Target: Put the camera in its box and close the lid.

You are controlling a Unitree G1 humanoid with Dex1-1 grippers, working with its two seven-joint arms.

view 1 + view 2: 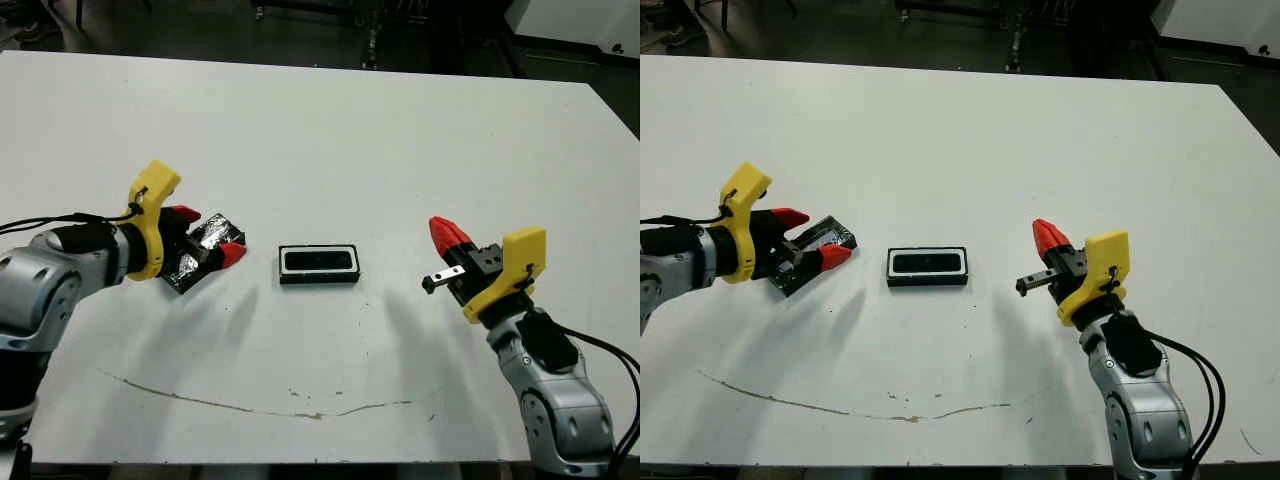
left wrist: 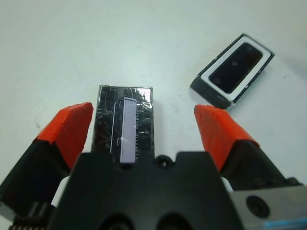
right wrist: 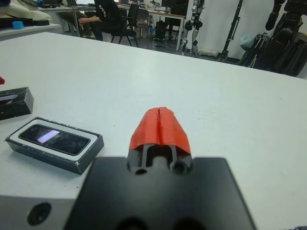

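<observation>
The box (image 1: 319, 264) sits at the table's middle, a black-walled tray with a white lining. The camera (image 1: 320, 262) lies flat inside it, black with a purple-blue glint, also seen in the right wrist view as the camera (image 3: 53, 138). The glossy crinkled lid (image 1: 203, 248) rests on the table left of the box. My left gripper (image 1: 208, 233) is open, one red finger on each side of the lid (image 2: 123, 125) without touching it. My right gripper (image 1: 440, 232) is shut and empty, a hand's width right of the box.
A thin brown smear (image 1: 250, 405) runs along the table near the front edge. Beyond the far edge, a seated person (image 3: 108, 19), chairs and equipment stands show in the right wrist view.
</observation>
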